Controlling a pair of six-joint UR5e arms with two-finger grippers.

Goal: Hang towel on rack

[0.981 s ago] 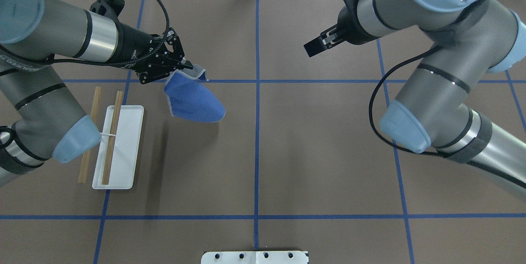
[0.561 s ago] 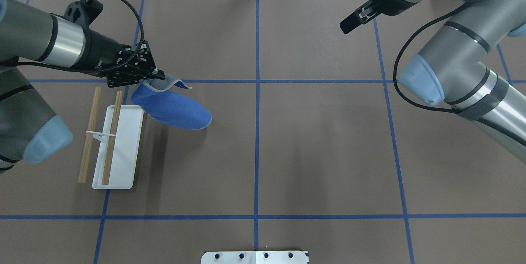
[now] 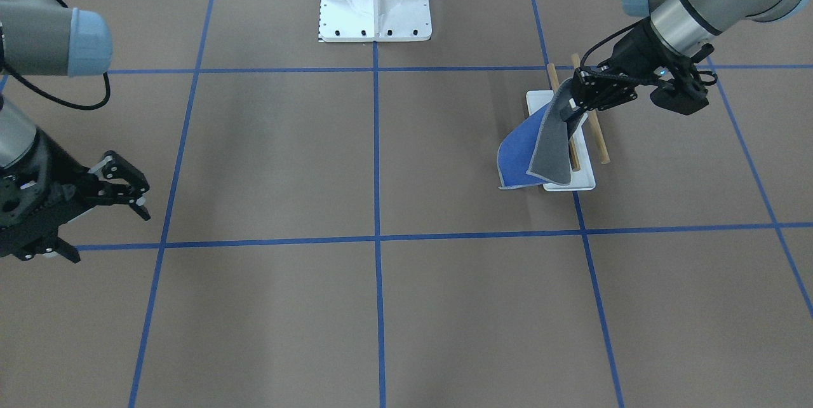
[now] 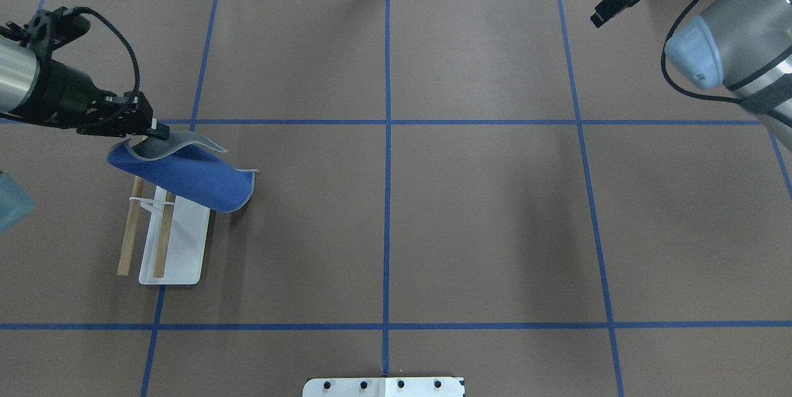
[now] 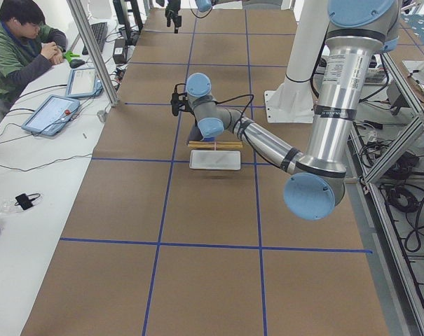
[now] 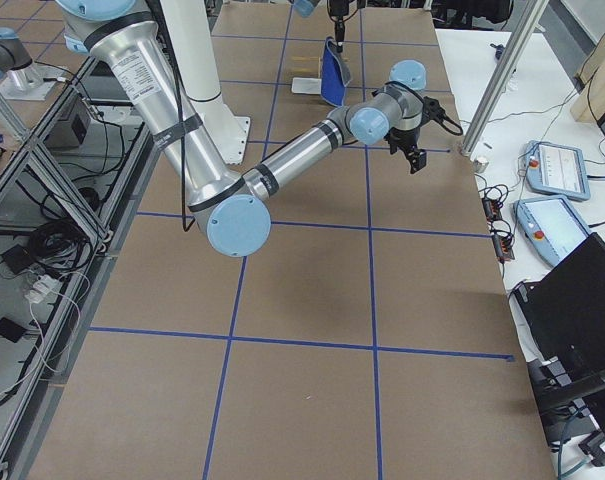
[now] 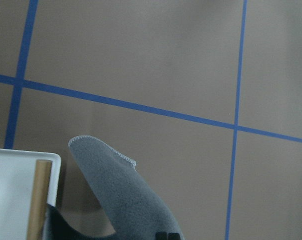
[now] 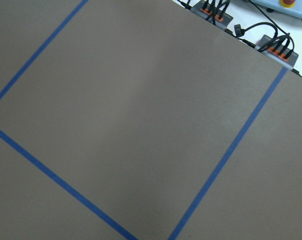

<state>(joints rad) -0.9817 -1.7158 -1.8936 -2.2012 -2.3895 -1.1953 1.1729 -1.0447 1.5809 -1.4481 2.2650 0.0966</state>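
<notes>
Overhead exterior view, far left: left gripper [image 4: 158, 132] is clamped on one corner of the towel [image 4: 185, 180], which hangs in the air, blue face up, over the far end of the rack [image 4: 185, 248]. Whether cloth touches a bar [image 4: 127, 236] is unclear. This looks like the carry-over step, with the drape not yet made. Next call: bring the hanging cloth across a bar, lower so it falls down both sides, then let go. Far right, right gripper [image 4: 599, 17] is well apart from the action, with its jaws apart in the front-facing view.
</notes>
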